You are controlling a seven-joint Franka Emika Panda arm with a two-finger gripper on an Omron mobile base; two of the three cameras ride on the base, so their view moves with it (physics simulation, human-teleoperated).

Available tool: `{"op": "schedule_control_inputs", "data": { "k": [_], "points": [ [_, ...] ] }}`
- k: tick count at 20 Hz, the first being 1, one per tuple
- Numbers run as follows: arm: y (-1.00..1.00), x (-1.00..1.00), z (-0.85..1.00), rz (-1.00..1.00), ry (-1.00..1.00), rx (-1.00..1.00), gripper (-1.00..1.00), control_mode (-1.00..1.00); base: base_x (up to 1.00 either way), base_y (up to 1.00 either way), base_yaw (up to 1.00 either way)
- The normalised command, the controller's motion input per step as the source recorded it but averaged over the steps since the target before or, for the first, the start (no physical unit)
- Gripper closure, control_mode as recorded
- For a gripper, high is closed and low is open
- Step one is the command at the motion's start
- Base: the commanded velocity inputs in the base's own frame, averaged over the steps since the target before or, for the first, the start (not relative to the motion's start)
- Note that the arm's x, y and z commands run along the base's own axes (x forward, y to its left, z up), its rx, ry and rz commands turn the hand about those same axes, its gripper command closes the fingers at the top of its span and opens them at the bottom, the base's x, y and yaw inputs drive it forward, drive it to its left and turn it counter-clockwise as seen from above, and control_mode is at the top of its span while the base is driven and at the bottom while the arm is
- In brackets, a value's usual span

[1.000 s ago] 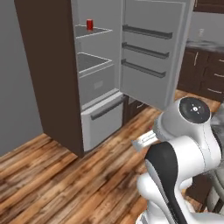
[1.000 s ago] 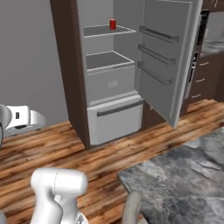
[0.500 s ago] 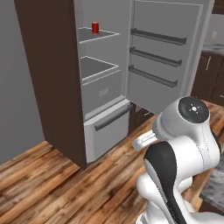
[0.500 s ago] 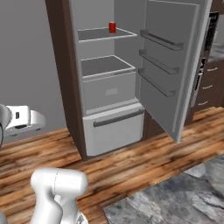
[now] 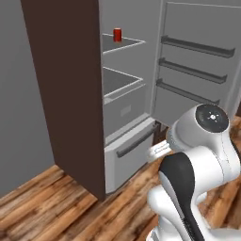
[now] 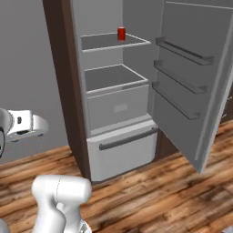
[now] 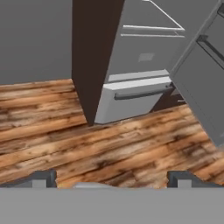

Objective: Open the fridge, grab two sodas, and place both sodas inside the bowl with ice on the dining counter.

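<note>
The fridge (image 5: pixel 123 110) stands open in front of me, its door (image 6: pixel 191 86) swung out to the right. One soda, a red can (image 5: pixel 117 35) with a silver top, stands on the upper grey shelf, and it is also plain in the right base view (image 6: pixel 121 33). Below the shelves, the lower drawer (image 7: pixel 135 99) is closed, with a horizontal handle. My gripper (image 7: pixel 111 179) hangs low over the wooden floor, short of the fridge, open with nothing between its fingertips (image 7: pixel 43 178). The bowl, the ice and the dining counter are out of view.
A dark brown side panel (image 5: pixel 66 94) flanks the fridge on the left, with grey wall (image 6: pixel 27 54) beyond it. The open door with its three racks juts out into the floor space on the right. Wooden floor (image 7: pixel 109 140) lies between me and the fridge.
The whole picture has shifted: the base has driven closer, so the fridge looks larger and more central. The gripper stays open and the can has not moved on its shelf.
</note>
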Motion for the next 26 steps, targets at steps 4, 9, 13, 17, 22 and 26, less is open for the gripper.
{"op": "schedule_control_inputs", "data": {
  "k": [4, 9, 13, 17, 22, 26],
  "points": [
    [0.00, 0.00, 0.00, 0.00, 0.00, 0.00, -1.00, 1.00, 1.00, 0.42, 0.00],
    [0.00, 0.00, 0.00, 0.00, 0.00, 0.00, -1.00, 1.00, 0.93, 0.16, 0.00],
    [0.00, 0.00, 0.00, 0.00, 0.00, 0.00, -1.00, 1.00, 0.58, -0.18, 0.16],
    [0.00, 0.00, 0.00, 0.00, 0.00, 0.00, -1.00, 1.00, 0.44, -0.38, 0.28],
    [0.00, 0.00, 0.00, 0.00, 0.00, 0.00, -1.00, 1.00, 0.33, -0.49, 0.29],
    [0.00, 0.00, 0.00, 0.00, 0.00, 0.00, -1.00, 1.00, 0.26, -0.53, 0.27]
  ]
}}
